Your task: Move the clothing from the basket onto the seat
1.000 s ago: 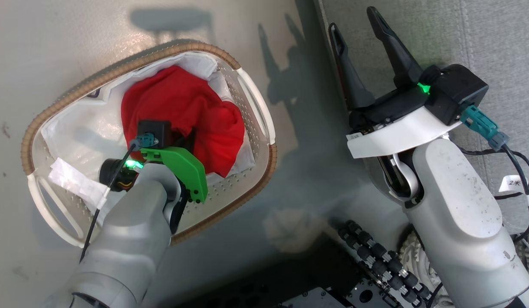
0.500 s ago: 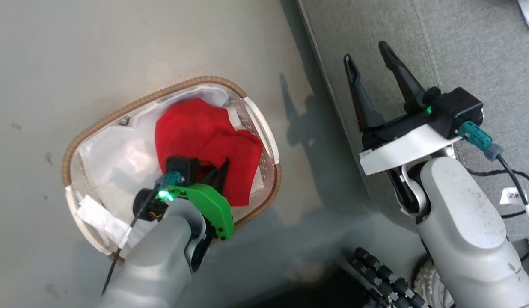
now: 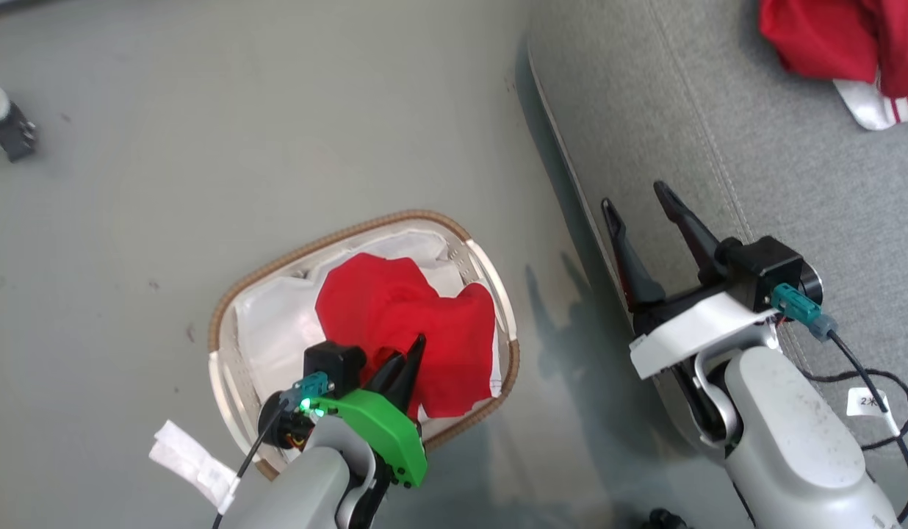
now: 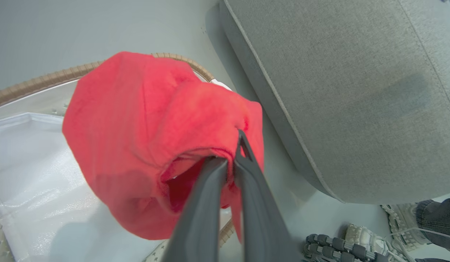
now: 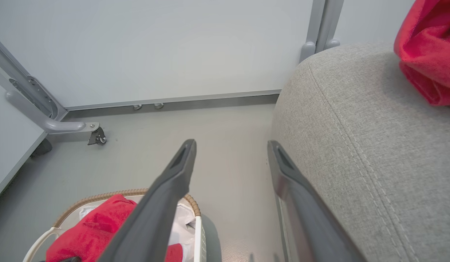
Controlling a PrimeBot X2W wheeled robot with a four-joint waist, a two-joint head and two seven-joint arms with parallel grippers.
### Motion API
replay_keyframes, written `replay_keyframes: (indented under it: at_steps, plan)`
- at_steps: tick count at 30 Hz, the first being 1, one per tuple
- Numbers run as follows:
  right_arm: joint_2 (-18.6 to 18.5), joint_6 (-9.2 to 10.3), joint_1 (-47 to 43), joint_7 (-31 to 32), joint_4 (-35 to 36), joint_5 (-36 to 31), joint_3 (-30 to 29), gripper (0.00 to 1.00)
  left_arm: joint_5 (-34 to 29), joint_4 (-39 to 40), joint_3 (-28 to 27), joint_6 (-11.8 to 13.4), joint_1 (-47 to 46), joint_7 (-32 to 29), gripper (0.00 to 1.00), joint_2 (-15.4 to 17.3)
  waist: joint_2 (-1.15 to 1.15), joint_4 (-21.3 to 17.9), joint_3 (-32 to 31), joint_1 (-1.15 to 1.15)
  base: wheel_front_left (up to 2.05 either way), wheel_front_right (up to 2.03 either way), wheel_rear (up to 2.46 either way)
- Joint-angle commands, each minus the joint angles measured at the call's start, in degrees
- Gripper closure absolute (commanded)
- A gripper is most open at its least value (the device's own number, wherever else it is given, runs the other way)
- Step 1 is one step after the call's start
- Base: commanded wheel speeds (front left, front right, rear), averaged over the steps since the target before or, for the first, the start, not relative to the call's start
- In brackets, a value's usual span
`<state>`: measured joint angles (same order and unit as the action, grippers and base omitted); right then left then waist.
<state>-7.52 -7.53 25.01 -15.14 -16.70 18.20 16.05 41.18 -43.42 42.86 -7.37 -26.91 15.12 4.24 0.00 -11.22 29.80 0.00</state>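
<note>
Head and wrist views, floor and seat. The basket (image 3: 230, 386) stands on the grey floor (image 3: 278, 110), left of the seat (image 3: 718, 147) and apart from its edge. Inside it lie a white liner (image 3: 270, 330) and one red garment (image 3: 395, 316), which bunches over the right half of the basket. The left part of the liner is bare.

The left claw (image 3: 416, 345) is closed, its two dark fingers pinching a fold of the red garment at the garment's near edge. In the left wrist view the cloth hangs in a loose pouch from the fingertips, above the liner. Whether its lower folds touch the liner cannot be told.

The right claw (image 3: 634, 195) stands wide open and holds nothing. It hangs over the left edge of the seat, fingers pointing to the far side.

A second red garment with white stripes and trim (image 3: 851, 44) lies on the seat at the far right, well apart from both claws. A small caster (image 3: 6, 128) sits on the floor at the far left.
</note>
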Motion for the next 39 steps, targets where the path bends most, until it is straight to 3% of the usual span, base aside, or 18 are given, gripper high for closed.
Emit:
replay_keyframes:
  at_steps: [1,24,39]
  plan:
    - [-0.2,0.08,-1.9,0.0,-0.5,-0.3,0.0,0.0,-1.1,1.3,-1.1,-0.2,2.1,0.0,1.0,0.3,0.0,4.0,-7.7,0.0,0.0,0.0,0.0]
    - [1.9,0.08,-11.7,0.0,-3.4,-0.6,0.4,0.0,-8.8,24.3,-12.1,-0.2,8.8,0.0,1.0,0.3,0.0,5.4,-22.9,0.0,0.0,0.0,0.0]
    - [3.0,0.08,-16.4,0.0,-4.6,-1.1,2.7,0.0,-10.4,32.1,-14.0,-0.2,10.0,0.0,1.0,-0.3,0.0,4.9,-28.0,0.0,0.0,0.0,0.0]
